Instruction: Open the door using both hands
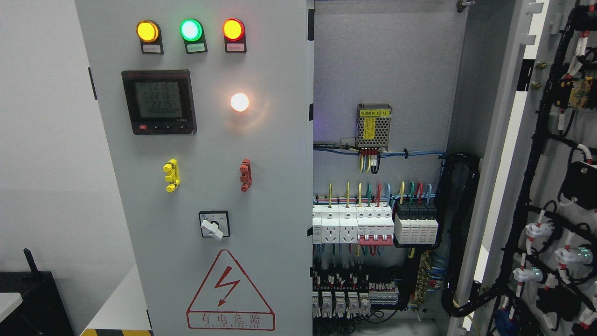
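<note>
A grey electrical cabinet fills the head view. Its left door (261,154) stands shut and carries three lit lamps (190,30), a digital meter (158,101), a white lamp (239,102), a yellow handle (171,175), a red handle (245,175), a rotary switch (213,225) and a red hazard triangle (230,294). The right door (536,154) is swung wide open to the right, its wired inner face showing. Neither of my hands nor arms appears.
Inside the cabinet sit a power supply (373,125), a row of breakers and sockets (373,226) and terminal blocks (354,298). A black cable bundle (459,233) runs down the hinge side. A dark stand (32,298) is at the lower left.
</note>
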You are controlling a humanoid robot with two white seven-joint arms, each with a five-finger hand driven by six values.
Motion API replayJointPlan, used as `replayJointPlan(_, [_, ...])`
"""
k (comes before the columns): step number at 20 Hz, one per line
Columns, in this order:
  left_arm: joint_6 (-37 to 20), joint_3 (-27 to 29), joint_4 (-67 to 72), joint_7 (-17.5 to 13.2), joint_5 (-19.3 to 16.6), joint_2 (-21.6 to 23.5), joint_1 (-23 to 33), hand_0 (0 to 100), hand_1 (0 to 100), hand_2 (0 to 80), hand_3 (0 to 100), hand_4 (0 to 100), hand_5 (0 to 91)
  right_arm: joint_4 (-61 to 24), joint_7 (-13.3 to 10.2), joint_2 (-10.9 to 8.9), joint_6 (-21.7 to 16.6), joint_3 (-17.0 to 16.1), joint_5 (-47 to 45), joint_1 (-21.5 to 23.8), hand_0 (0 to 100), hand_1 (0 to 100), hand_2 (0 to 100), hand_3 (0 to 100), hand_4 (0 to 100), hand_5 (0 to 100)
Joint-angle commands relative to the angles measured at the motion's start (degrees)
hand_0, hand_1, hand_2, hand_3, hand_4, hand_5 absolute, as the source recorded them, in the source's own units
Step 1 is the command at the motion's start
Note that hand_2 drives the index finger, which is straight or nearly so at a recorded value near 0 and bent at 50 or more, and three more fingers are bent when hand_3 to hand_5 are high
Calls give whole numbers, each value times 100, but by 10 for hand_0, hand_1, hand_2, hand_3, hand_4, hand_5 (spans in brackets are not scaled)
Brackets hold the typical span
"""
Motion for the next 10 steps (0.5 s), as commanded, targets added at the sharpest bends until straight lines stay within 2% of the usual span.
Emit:
replayJointPlan(1, [-2, 0, 1, 11, 0, -194, 0, 0, 0, 0, 0, 0, 0, -397, 27, 38, 34, 73, 9, -711, 380, 0, 0, 0, 0, 0])
replayJointPlan(5, [-2, 9, 1, 11, 0, -194, 0, 0, 0, 0, 0, 0, 0, -371, 27, 47, 34, 73, 9, -1133, 380, 0, 0, 0, 0, 0])
replayJointPlan(7, [-2, 0, 1, 11, 0, -194, 0, 0, 0, 0, 0, 0, 0, -353, 27, 117, 34, 64, 9, -1353, 380, 0, 0, 0, 0, 0])
replayJointPlan(10, [-2, 0, 1, 11, 0, -194, 0, 0, 0, 0, 0, 0, 0, -292, 27, 249, 349, 73, -9, -1774, 380, 0, 0, 0, 0, 0])
